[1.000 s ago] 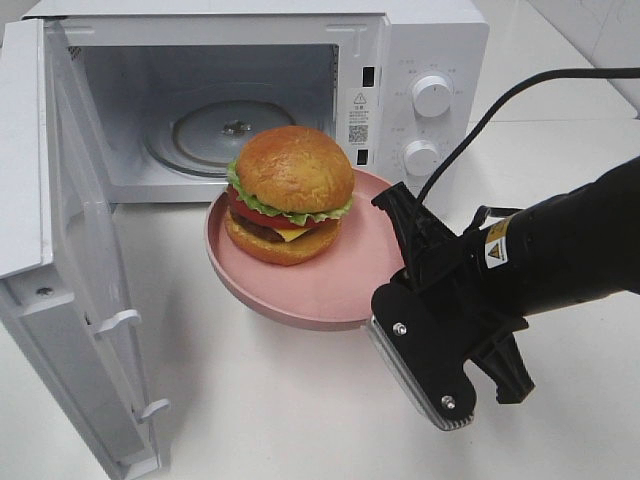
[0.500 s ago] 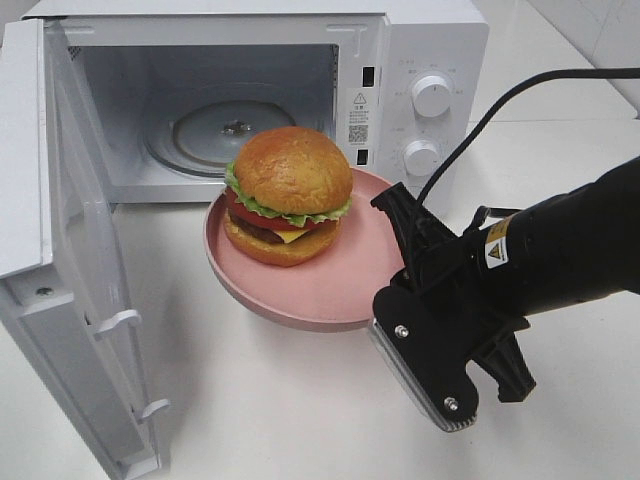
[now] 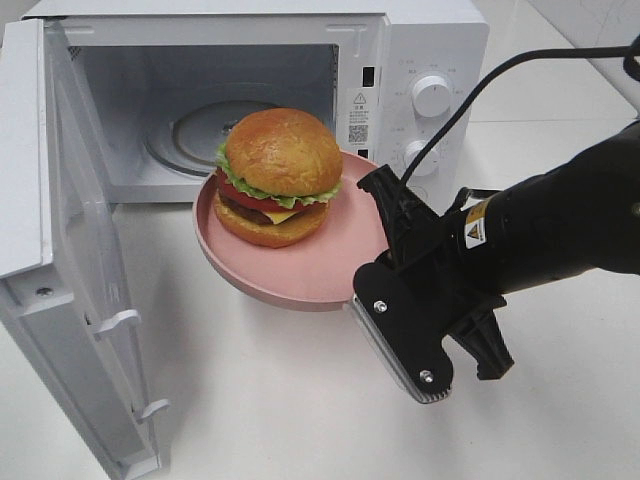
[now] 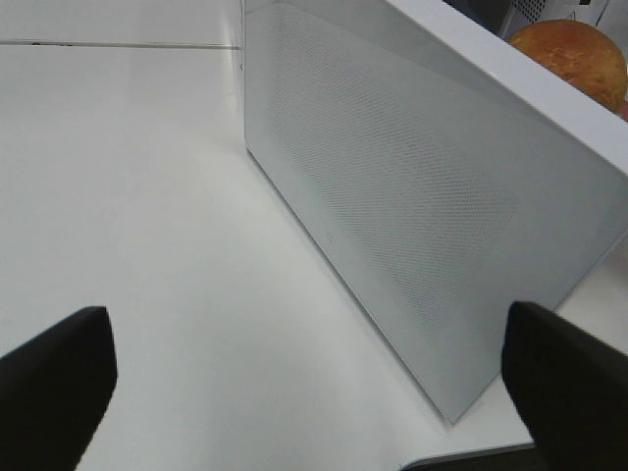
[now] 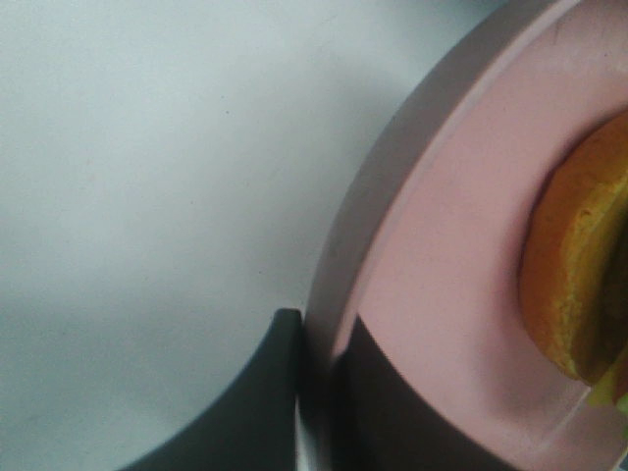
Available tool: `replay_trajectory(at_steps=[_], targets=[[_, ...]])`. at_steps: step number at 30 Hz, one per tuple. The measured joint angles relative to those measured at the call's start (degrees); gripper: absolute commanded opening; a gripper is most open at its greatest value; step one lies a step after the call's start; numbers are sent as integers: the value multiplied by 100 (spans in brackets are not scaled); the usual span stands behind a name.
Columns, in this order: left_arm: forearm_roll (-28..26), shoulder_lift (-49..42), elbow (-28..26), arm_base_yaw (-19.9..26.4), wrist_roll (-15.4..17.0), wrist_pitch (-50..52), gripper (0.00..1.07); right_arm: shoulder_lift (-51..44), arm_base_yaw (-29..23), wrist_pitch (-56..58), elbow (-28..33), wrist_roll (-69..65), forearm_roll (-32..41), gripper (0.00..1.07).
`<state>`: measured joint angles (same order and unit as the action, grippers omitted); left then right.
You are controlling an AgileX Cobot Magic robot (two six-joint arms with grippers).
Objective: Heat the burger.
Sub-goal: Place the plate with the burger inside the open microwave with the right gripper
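Exterior high view: a white table (image 3: 270, 400) fills the frame, and a white microwave (image 3: 420, 40) is set at twelve o'clock on it. Its door (image 3: 60, 250) is swung fully open toward nine o'clock, so the inside is exposed. A black arm (image 3: 560, 220), the right one, is brought in from three o'clock. A round pink plate (image 3: 320, 270) is seen at the centre, just in front of the microwave's opening and apparently raised off the table, with a shadow beneath it. The plate's rim is clamped at about four o'clock by the right gripper (image 3: 385, 225), whose jaws are closed on it. The burger (image 3: 277, 175) is carried on the plate, toward the plate's ten o'clock side, with its bun uppermost and its lettuce, tomato and cheese showing at the edge. A glass turntable (image 3: 190, 135) is seen on the microwave floor behind the burger. Two white knobs (image 3: 432, 95) are stacked on the panel at one o'clock, and a black cable (image 3: 480, 100) passes in front of the lower one.

In the right wrist view, the plate's rim (image 5: 442, 245) is seen pinched by the gripper (image 5: 314, 334), one finger on either side, and the bottom bun (image 5: 579, 275) is visible beyond.

In the left wrist view, the left gripper (image 4: 309, 392) is held wide apart with nothing between its jaws, over bare table beside the outer face of the door (image 4: 392, 196); the bun's top (image 4: 574, 54) is glimpsed past the door's edge.
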<state>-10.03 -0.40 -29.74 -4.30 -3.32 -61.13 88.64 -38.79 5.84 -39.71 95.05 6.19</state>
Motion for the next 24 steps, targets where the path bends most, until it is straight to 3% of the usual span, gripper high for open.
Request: replay_trajectory(at_steps=[24], targets=[[0,0,0,0,0,0,100,1140,0,286,-1409,-550,-298,0]])
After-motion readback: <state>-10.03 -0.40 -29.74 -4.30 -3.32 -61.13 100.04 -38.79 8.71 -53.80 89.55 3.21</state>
